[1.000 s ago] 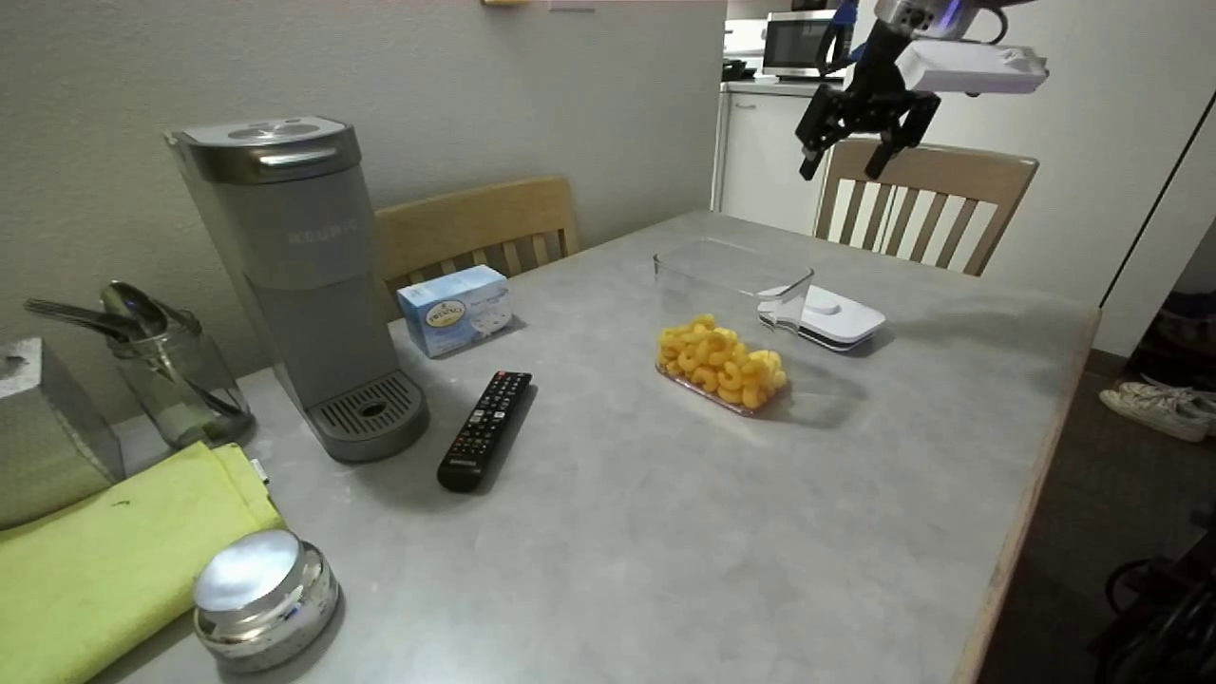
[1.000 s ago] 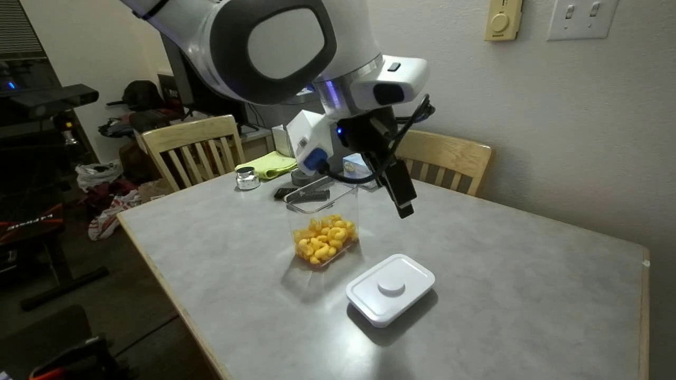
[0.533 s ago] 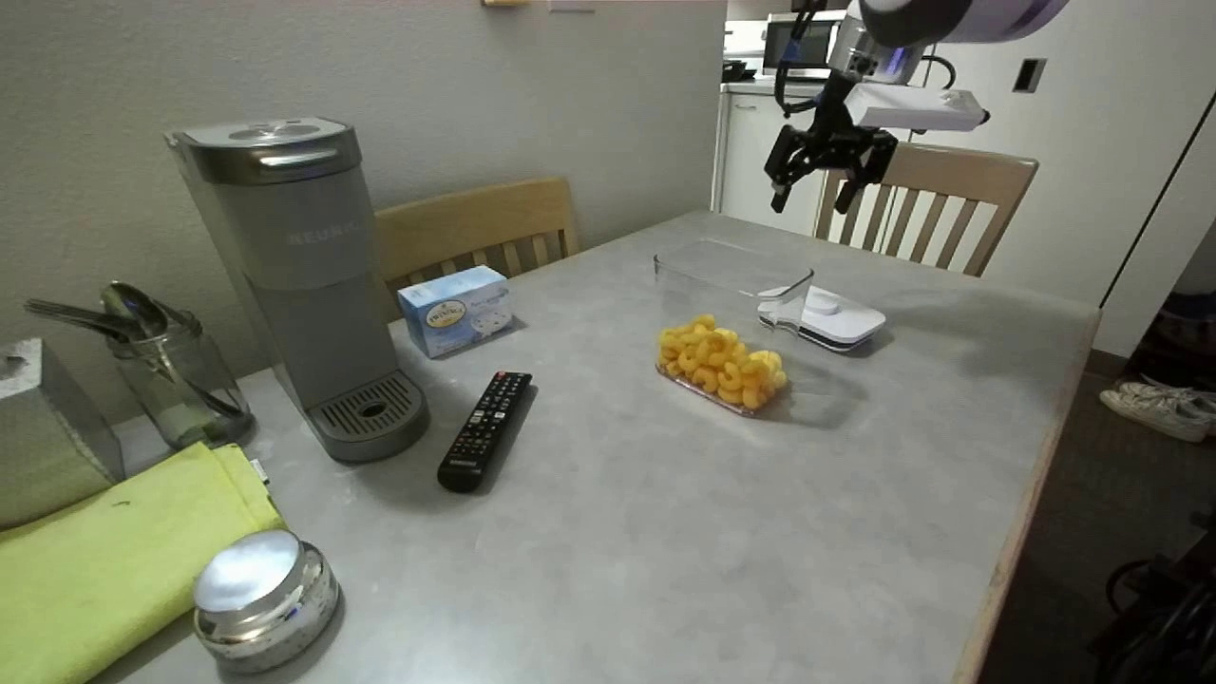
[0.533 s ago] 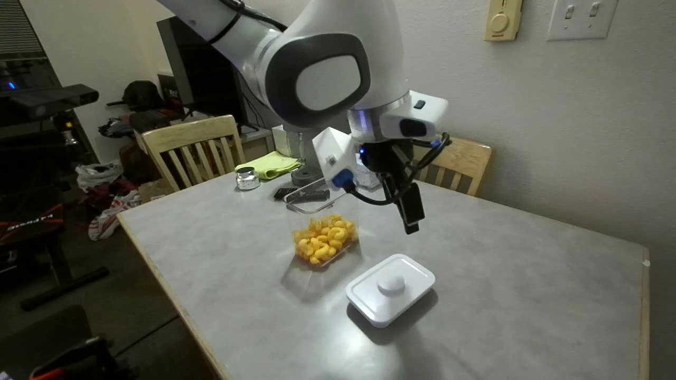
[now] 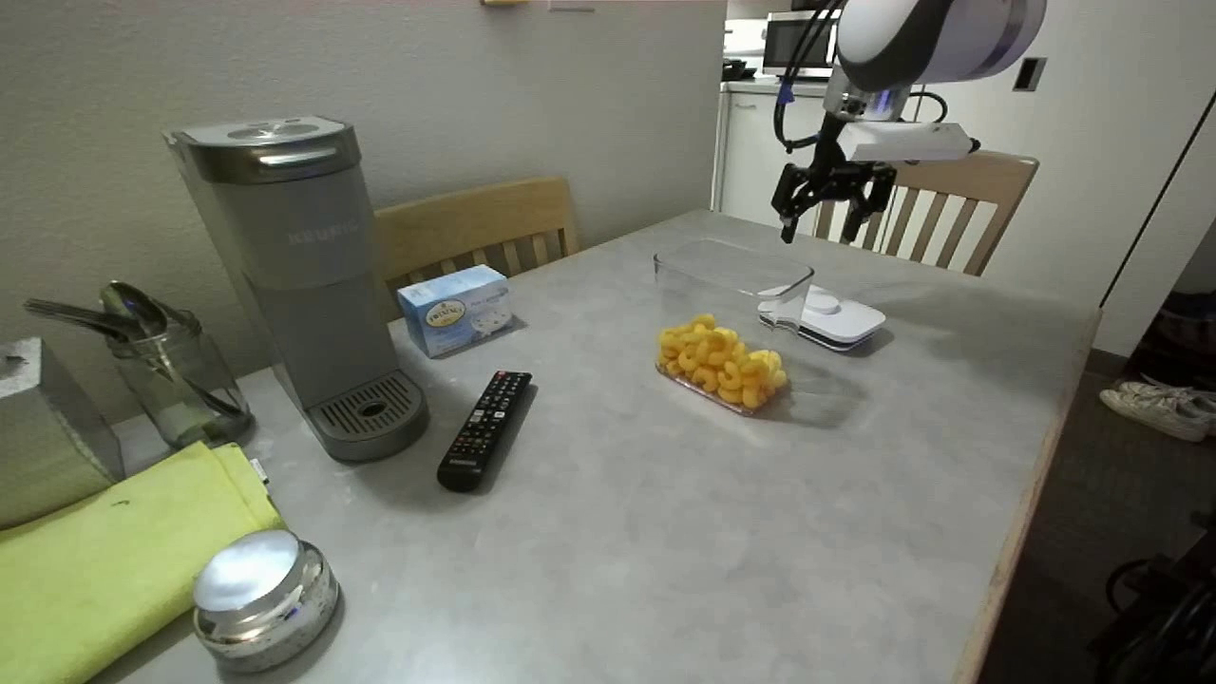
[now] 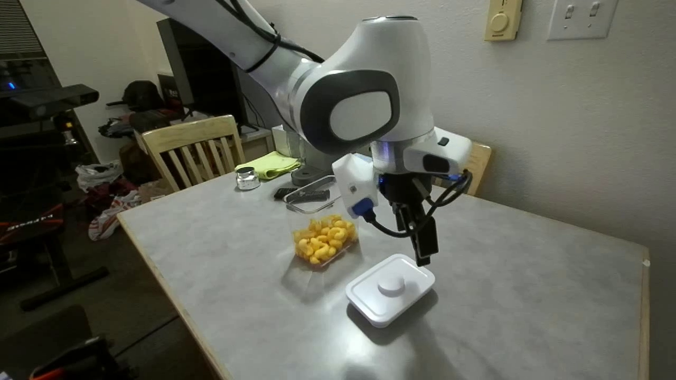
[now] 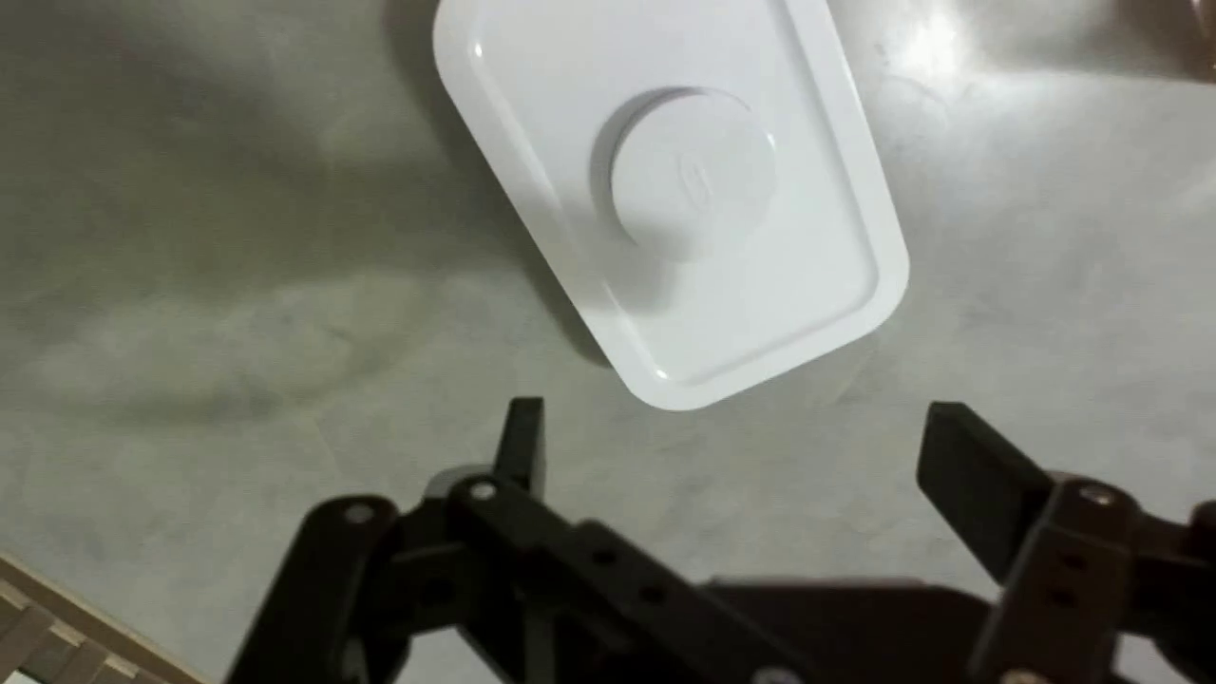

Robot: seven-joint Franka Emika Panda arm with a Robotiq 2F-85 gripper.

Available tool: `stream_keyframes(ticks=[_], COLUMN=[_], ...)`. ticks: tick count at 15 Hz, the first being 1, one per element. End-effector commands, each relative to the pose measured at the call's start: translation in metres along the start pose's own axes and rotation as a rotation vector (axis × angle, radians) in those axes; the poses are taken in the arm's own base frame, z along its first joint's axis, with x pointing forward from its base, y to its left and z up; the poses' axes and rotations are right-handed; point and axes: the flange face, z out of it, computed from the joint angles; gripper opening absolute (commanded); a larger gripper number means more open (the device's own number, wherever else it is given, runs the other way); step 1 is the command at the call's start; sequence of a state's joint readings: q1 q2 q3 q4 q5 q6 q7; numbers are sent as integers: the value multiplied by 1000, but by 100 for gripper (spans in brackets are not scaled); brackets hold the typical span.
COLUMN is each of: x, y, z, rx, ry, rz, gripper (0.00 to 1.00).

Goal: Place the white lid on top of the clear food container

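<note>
Lying flat on a gray table point(image 5: 617, 532) is the white lid point(image 6: 391, 290), near but apart from the clear food container point(image 5: 712, 299) of yellow macaroni-shaped pieces point(image 5: 719, 366). The container stands between the lid and a Samsung remote point(image 5: 484, 432), Twinings tea box point(image 5: 456, 313) and Keurig coffee maker point(image 5: 304, 275). Above, near the lid, hangs the Robotiq gripper point(image 5: 819, 234), jaws spread wide and empty.

The rounded white arm point(image 6: 393, 55) bears a dark grey ring point(image 6: 316, 117) and black cables point(image 6: 391, 233) — its fingers point(image 7: 978, 480) are black.

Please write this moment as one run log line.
gripper: open, empty; white lid: on table; clear food container: uncovered, yellow food inside
</note>
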State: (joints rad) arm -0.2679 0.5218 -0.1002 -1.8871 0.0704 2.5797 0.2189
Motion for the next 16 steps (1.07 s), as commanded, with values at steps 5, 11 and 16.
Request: stream_keyframes(ticks=[5, 11, 16], x=[-9, -18, -22], y=[2, -8, -6], z=[22, 38, 47], rx=[19, 88, 86], ry=[-59, -44, -35], rz=[18, 4, -4], gripper=[100, 100, 100])
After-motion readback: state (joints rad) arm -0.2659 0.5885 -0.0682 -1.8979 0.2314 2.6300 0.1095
